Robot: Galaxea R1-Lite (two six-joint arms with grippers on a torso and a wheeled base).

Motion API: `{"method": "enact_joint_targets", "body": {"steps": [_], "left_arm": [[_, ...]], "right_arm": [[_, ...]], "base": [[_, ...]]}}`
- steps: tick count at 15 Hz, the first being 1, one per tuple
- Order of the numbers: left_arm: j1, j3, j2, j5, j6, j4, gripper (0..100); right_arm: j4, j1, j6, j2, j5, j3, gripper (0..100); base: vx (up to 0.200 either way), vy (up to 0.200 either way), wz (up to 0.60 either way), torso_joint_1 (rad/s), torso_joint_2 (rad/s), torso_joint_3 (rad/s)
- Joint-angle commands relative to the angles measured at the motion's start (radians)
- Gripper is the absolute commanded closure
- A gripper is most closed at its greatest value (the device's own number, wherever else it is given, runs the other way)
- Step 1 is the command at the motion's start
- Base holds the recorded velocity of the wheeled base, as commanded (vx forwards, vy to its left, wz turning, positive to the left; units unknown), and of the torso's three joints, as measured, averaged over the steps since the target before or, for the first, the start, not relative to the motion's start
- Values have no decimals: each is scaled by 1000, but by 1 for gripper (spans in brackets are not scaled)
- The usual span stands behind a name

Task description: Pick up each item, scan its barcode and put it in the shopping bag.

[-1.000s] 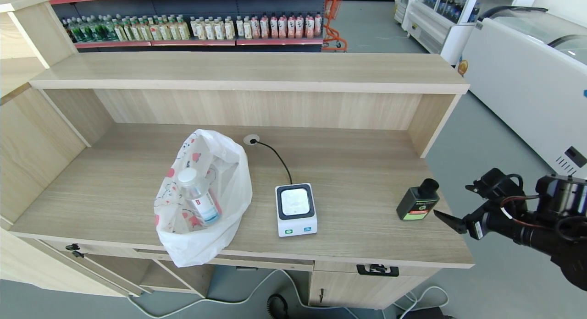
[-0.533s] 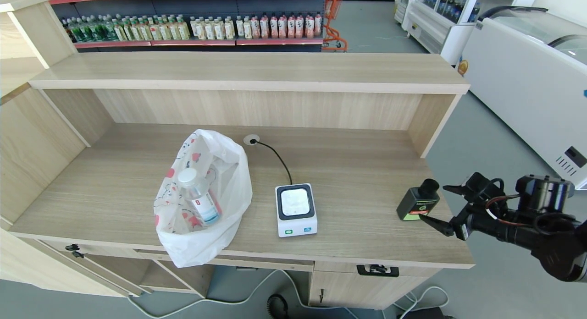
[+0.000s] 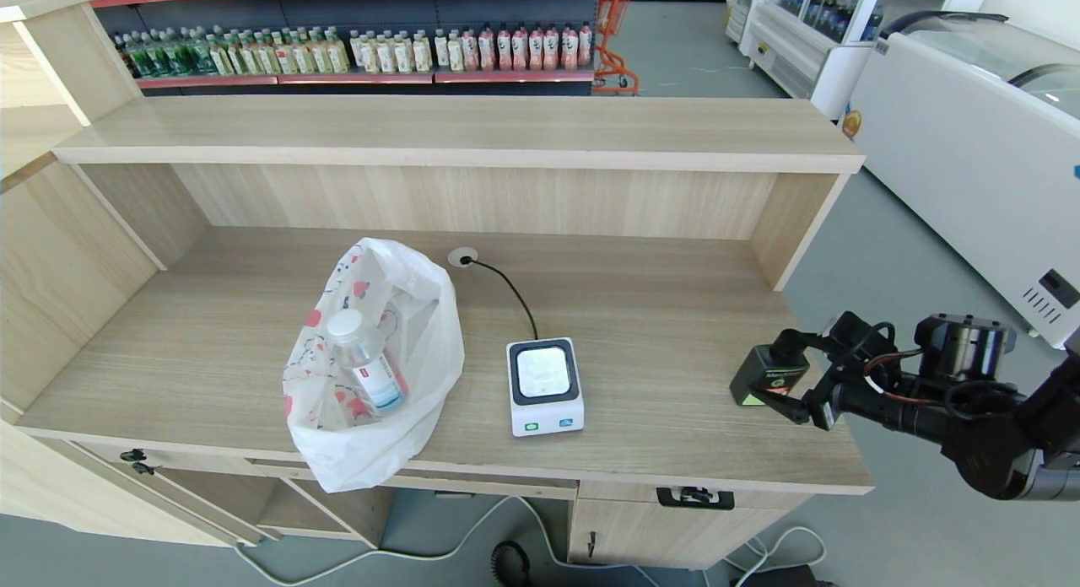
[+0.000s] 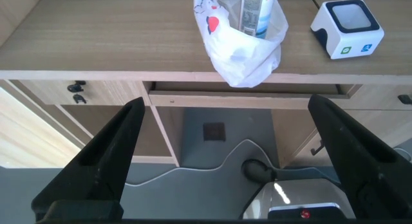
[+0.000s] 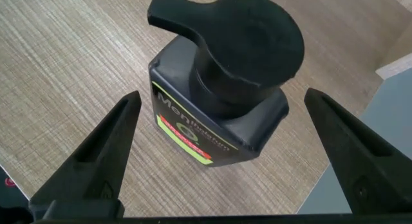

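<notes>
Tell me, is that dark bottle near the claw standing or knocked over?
Upright: the dark bottle rests on its base on the counter, black cap uppermost.

One bag (image 3: pixel 342 452), one scanner (image 3: pixel 544 386), one clear bottle (image 3: pixel 364 361), one black bottle (image 3: pixel 766 374).

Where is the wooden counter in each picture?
Head view: counter spans the middle, carrying shopping bag, scanner and black bottle.
Left wrist view: counter's front edge, with the bag drooping over it.
Right wrist view: counter under the bottle.
Landmarks: bag joins head and left wrist; bottle joins head and right wrist.
</notes>
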Motion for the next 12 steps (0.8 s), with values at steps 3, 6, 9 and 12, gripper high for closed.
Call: {"method": "enact_joint_targets", "body": {"steps": [3, 6, 9, 12], "left_arm": [[0, 0, 0, 0, 0, 0, 0], [0, 0, 0, 0, 0, 0, 0], [0, 0, 0, 0, 0, 0, 0], [0, 0, 0, 0, 0, 0, 0]], "right_arm": [[1, 7, -20, 32, 0, -21, 0], [7, 9, -20, 46, 0, -30, 0], [9, 23, -17, 62, 0, -49, 0], [7, 36, -20, 80, 2, -69, 0]], "base": [[0, 0, 0, 0, 0, 0], [0, 0, 0, 0, 0, 0], [0, 0, 0, 0, 0, 0], [0, 0, 0, 0, 0, 0]]}}
